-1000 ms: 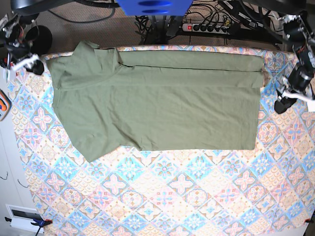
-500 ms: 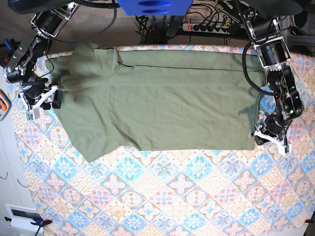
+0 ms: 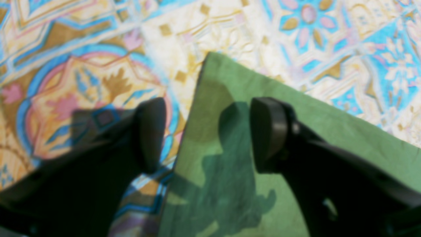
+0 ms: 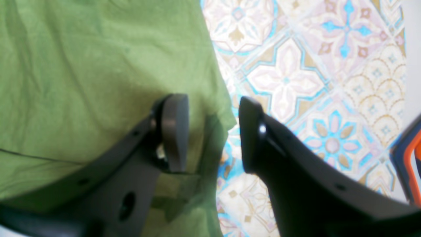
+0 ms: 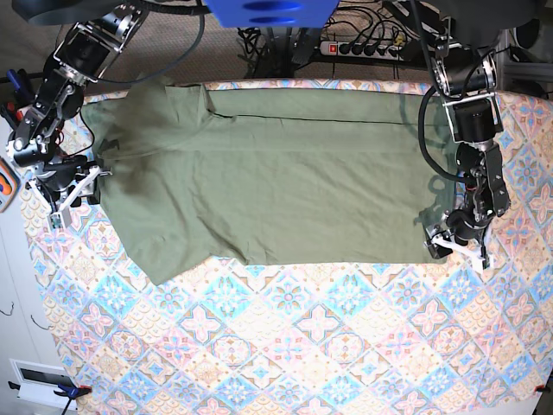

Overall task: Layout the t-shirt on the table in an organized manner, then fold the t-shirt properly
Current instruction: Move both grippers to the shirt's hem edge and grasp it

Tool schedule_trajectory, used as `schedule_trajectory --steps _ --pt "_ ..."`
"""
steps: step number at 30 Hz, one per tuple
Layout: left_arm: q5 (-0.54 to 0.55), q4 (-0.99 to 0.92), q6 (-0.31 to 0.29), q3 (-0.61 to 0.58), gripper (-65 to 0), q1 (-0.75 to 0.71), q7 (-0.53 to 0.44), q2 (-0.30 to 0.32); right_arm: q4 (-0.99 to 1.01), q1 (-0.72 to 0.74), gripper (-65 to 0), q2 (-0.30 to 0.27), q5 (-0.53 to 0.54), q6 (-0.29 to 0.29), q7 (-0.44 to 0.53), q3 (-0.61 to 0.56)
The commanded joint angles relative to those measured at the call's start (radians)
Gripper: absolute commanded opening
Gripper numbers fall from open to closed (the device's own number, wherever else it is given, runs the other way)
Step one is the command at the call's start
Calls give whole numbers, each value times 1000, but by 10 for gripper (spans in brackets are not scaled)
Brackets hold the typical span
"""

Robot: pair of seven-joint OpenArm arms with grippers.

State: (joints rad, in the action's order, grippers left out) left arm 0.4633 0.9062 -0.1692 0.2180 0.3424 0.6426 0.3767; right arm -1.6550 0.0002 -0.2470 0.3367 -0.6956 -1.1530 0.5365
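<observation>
The olive-green t-shirt (image 5: 276,181) lies spread flat across the far half of the patterned table (image 5: 302,346), with its neck end toward the left of the base view. My left gripper (image 5: 449,245) is open at the shirt's front right corner. In the left wrist view (image 3: 209,135) its fingers straddle the shirt's (image 3: 227,85) edge, one over the cloth and one over the table (image 3: 82,82). My right gripper (image 5: 76,192) is open at the shirt's left edge. In the right wrist view (image 4: 212,135) one finger is over the shirt (image 4: 98,65) and one over the table (image 4: 296,75).
An orange and dark object (image 5: 7,186) lies at the table's left edge and also shows in the right wrist view (image 4: 411,154). A power strip (image 5: 367,47) with cables lies behind the table. A white device (image 5: 39,385) sits at the front left.
Both arms have come down from the table's far corners to the shirt's edges. In the last half second the left gripper has moved in toward the shirt's front right corner.
</observation>
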Motion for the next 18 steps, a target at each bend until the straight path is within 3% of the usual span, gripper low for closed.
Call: schedule_trajectory --steps 1,8,14,18 --pt "-2 -2 -2 2 -224 45 -30 14 -17 16 -409 -16 6 -3 18 3" --pt "7 -160 -3 2 -180 113 -73 9 -17 16 -410 -16 8 -3 18 3" --pt "4 -177 -11 -15 -186 113 -73 -51 -17 16 -410 -16 6 -3 18 3" --pt "10 -167 -11 -119 -266 96 -73 -60 -9 16 -410 -16 6 -3 18 3"
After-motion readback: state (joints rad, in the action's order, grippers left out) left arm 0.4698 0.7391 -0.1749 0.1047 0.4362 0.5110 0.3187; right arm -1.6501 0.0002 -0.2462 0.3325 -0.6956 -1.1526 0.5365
